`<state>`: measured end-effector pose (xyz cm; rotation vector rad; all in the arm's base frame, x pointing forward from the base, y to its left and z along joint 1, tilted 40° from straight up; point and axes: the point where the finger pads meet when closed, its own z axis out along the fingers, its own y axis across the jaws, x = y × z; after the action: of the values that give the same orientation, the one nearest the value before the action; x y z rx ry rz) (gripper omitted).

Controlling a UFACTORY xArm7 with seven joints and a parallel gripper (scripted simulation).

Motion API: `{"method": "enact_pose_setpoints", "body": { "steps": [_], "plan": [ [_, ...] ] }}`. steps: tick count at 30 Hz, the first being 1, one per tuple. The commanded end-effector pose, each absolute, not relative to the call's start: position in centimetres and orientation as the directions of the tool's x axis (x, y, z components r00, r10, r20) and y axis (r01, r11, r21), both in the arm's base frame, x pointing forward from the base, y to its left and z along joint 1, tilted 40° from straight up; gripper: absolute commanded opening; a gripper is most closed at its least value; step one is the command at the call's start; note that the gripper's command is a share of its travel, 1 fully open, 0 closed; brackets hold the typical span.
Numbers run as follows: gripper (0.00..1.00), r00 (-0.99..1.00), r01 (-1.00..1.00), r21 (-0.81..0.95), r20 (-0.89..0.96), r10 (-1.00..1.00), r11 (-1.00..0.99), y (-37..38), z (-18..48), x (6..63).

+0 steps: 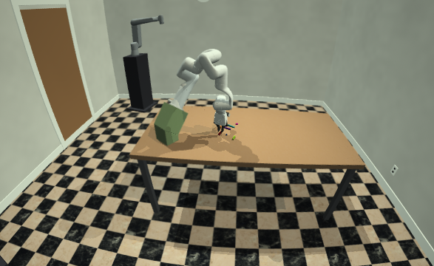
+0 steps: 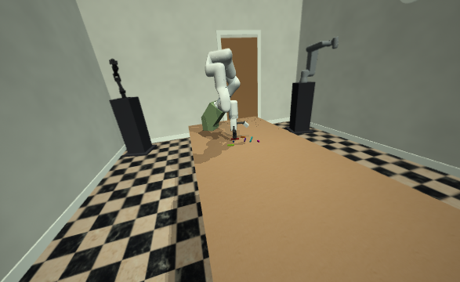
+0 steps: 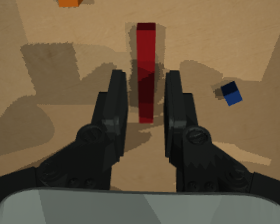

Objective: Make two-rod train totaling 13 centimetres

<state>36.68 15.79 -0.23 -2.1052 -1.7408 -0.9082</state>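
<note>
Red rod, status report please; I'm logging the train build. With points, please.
Gripper (image 1: 220, 130) (image 2: 234, 137) (image 3: 145, 89) part-open, holding nothing. Red rod (image 1: 219, 133) (image 2: 234, 139) (image 3: 146, 70) between the fingers, gap each side. Blue rod (image 1: 226, 134) (image 2: 233, 142) (image 3: 232, 94) off to one side, not between them.

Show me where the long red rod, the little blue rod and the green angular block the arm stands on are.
Long red rod (image 3: 146, 47): wrist view, its top face.
Small blue rod (image 3: 233, 97): wrist view, its side.
Green angular block (image 1: 172, 116): top view, its upper part.
</note>
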Motion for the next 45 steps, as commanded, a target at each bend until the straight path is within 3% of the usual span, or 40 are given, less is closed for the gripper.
{"method": "enact_pose_setpoints", "body": {
  "steps": [1, 45],
  "plan": [
    [0.24, 0.086, 0.951, 0.186, 0.610, 0.787, -0.248, 15.8, -0.3, 36.7],
    [0.24, 0.086, 0.951, 0.186, 0.610, 0.787, -0.248, 16.5, -1.3, 37.1]
  ]
}}
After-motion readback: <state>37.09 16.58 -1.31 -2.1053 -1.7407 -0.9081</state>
